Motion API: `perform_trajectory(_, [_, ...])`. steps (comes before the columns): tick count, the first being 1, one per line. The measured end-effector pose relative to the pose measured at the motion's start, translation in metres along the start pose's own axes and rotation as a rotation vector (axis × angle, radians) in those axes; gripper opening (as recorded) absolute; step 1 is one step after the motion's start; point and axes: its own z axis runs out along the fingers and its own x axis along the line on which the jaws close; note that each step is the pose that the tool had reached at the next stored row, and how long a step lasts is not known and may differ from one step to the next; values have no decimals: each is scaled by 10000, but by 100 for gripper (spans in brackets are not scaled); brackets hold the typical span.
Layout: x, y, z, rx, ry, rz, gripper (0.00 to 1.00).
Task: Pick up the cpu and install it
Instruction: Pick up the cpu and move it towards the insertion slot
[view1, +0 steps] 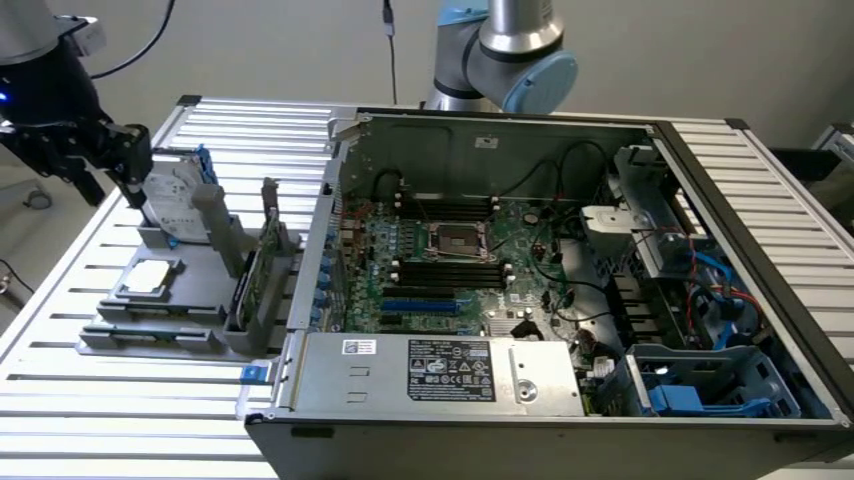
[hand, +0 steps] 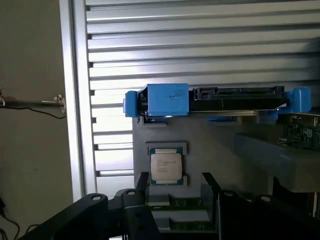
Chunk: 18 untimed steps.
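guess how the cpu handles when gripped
Probably stiff: the cpu looks like a flat chip with a metal lid. Likely slippery on that smooth top. Lying flat in its grey holder, it seems unlikely to roll or tip.

cpu (view1: 150, 278) (hand: 166, 166): small flat square chip with a silvery-grey metal lid, fine print on top and a thin green edge. It lies flat, lid up, seated in a square recess of the grey holder (view1: 200, 297), centre-left of the exterior frame.
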Motion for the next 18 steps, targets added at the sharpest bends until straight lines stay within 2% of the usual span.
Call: perform_trajectory(18, [2, -10, 328, -2, 8, -280, 54])
